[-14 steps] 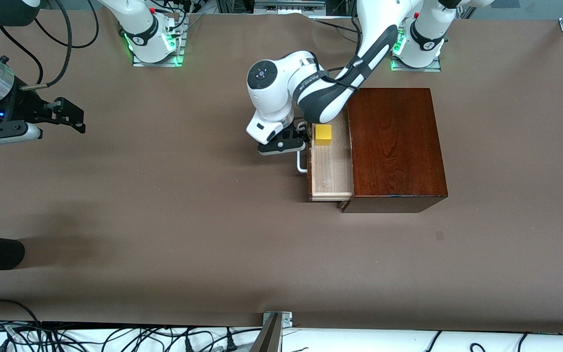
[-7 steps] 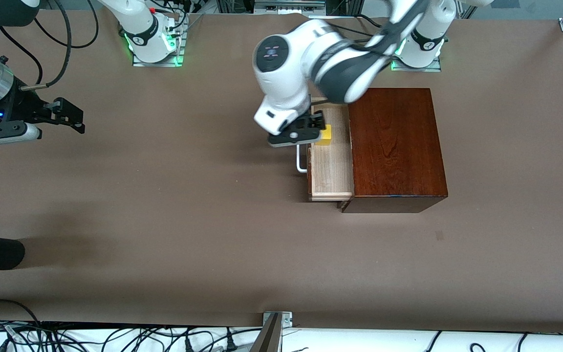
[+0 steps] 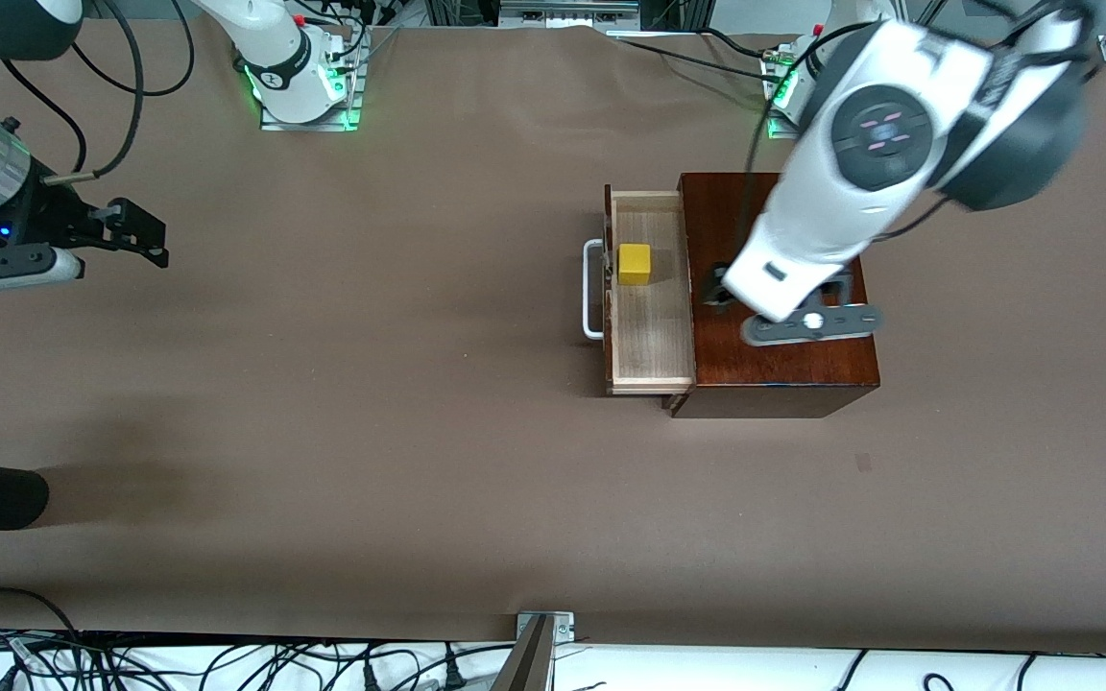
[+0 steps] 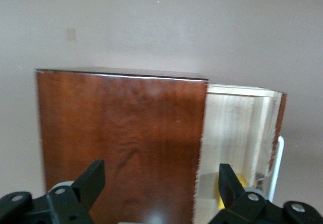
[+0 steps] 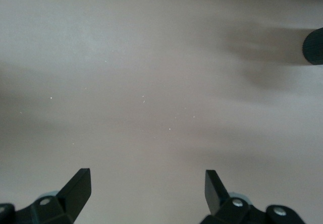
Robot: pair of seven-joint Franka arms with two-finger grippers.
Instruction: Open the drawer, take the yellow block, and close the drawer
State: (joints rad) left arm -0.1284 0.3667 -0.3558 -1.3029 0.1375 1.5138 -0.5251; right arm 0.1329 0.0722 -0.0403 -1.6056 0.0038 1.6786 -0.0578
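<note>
Over the glossy mahogany-coloured wooden box (image 3: 779,288), high in the air, hangs the left gripper (image 3: 807,324), fingers spread wide and holding nothing. Its wrist view looks straight down: box top between the two black fingertips (image 4: 93,176), with the pulled-out tray off to one side.

Drawer (image 3: 649,307) of pale light wood, dark reddish-brown front, white U-shaped bar handle (image 3: 593,288), stands open, drawn out toward the right arm's end of the desk (image 3: 371,384). So step one reads as done.

Small bright yellow cube, the yellow block (image 3: 636,264), sits on the tray floor, in the part of the drawer farther from the front camera, near the drawer front and apart from the box. In the left wrist view only a sliver of it shows, next to one fingertip. Untouched; not yet taken.

Step in hand, as I judge it: the take. The left gripper is not over the block but over the box beside it.

Next move calls for: moving the left gripper on, clear of the box, and bringing the spread right gripper across until it is centred above the block, lining the fingers up with two opposite faces, then coming down inside the tray walls without clipping the drawer front or the box edge, and closing. The push on the handle comes after.

Right gripper (image 3: 135,235) waits at its own end of the desk, over bare brown surface, released and empty; its wrist view shows desk and a black cylinder at the right edge.
</note>
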